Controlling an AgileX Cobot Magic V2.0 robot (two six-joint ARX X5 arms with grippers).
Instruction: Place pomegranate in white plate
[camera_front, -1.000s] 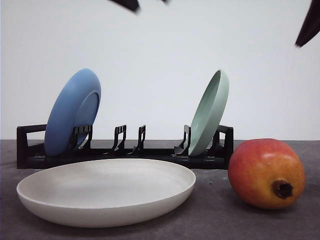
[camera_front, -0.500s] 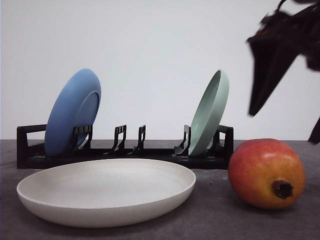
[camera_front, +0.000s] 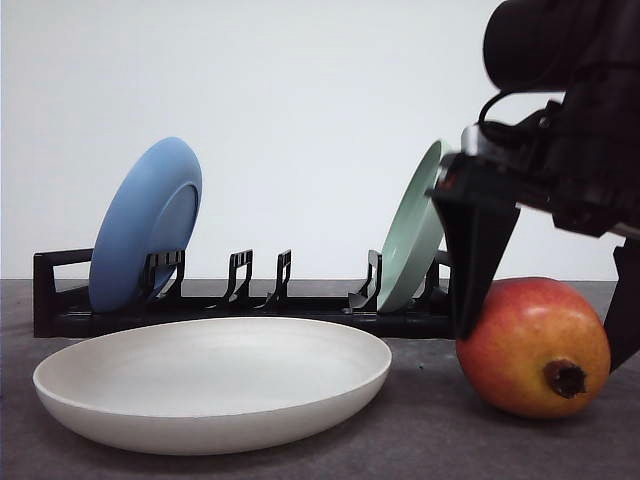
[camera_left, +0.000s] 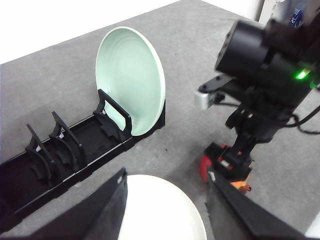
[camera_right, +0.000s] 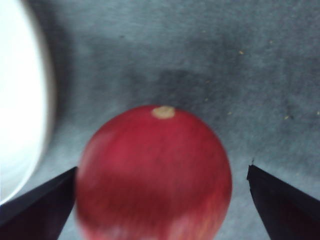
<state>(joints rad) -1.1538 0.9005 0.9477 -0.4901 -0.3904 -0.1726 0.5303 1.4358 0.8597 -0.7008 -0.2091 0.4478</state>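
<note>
The pomegranate (camera_front: 530, 335), red fading to orange with a dark calyx facing me, lies on the grey table to the right of the white plate (camera_front: 215, 385). My right gripper (camera_front: 540, 350) is open and low over the fruit, one dark finger on each side of it. In the right wrist view the pomegranate (camera_right: 152, 175) sits between the open fingertips (camera_right: 45, 205), with the white plate (camera_right: 20, 110) beside it. My left gripper (camera_left: 167, 174) is open with nothing in it, high above the white plate (camera_left: 160, 215). From there, only a red patch of the pomegranate (camera_left: 205, 167) is visible under the right arm.
A black dish rack (camera_front: 250, 315) stands behind the white plate. It holds a blue plate (camera_front: 145, 225) upright at its left end and a pale green plate (camera_front: 420, 225) at its right end, close behind the right gripper. Several middle slots of the rack are free.
The right arm has come down from the upper right corner. Its open fingers now stand on either side of the pomegranate. The fruit and the plates have not moved.
</note>
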